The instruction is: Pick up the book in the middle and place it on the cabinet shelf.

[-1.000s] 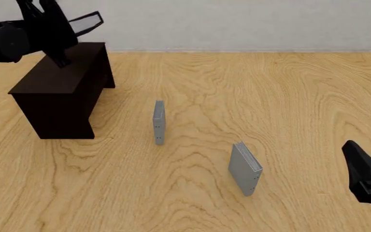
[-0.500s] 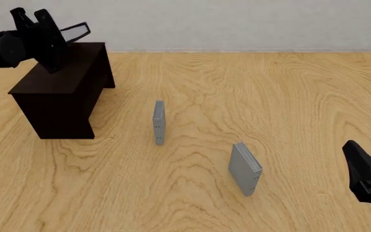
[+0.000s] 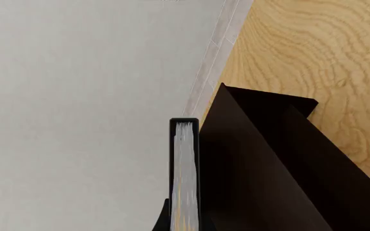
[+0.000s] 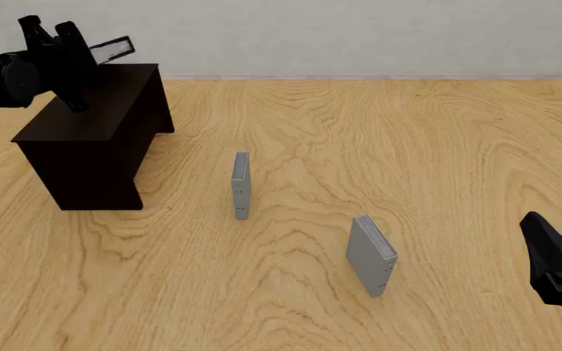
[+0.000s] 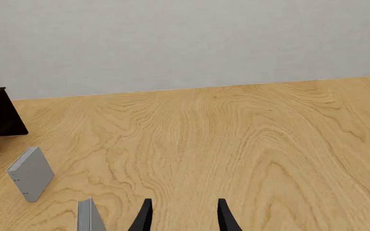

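A light wooden tabletop [image 4: 359,146] with wavy grain reaches to a pale grey wall. At about ten o'clock on it stands the dark brown-black box-shaped wooden cabinet [image 4: 91,142]. The left tool [image 4: 66,55] hangs over the cabinet's flat top, closed on the thick black hardcover book with white page edges [image 4: 110,49], which is above the top, not lying on it. A thin grey book [image 4: 241,184] stands upright near the centre, and another thin grey book [image 4: 372,255] stands at about five o'clock. The right tool [image 5: 181,216] waits at four o'clock, its fingers parted and empty.
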Robot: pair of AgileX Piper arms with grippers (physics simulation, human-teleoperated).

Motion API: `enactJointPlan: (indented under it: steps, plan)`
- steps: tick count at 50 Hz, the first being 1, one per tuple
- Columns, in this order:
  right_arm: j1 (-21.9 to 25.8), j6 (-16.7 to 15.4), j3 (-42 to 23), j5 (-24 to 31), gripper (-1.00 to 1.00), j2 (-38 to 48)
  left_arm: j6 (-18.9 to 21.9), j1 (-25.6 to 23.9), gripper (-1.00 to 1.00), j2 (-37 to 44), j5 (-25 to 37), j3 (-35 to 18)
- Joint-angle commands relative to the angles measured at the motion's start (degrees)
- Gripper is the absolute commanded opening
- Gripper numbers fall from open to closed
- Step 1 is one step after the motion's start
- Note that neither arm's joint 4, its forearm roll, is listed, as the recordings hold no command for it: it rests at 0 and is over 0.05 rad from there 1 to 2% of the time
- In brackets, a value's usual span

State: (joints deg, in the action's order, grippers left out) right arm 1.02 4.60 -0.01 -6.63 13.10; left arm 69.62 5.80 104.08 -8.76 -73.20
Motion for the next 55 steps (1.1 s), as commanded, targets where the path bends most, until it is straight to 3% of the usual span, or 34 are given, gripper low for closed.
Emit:
enactJointPlan:
  steps: [1, 17, 18, 42, 55]
  plan:
    - [-0.1, 0.0, 0.0, -0.2, 1.00, 0.3, 1.1, 0.9, -1.00, 2.0, 1.1, 4.3]
    - [-0.2, 0.0, 0.0, 0.8, 1.00, -0.7, 0.7, 0.0, -1.00, 2.3, 0.8, 4.8]
    - [-0.2, 0.0, 0.0, 0.7, 1.00, -0.7, 0.8, 0.0, 1.00, 2.3, 0.6, 5.0]
    - [-0.2, -0.2, 0.0, 0.4, 1.00, -0.2, 0.2, -0.2, 1.00, 2.3, 0.7, 4.8]
    - [-1.0, 0.1, 0.0, 1.5, 1.00, -1.4, 2.1, -1.6, 1.00, -1.3, -2.4, 10.3]
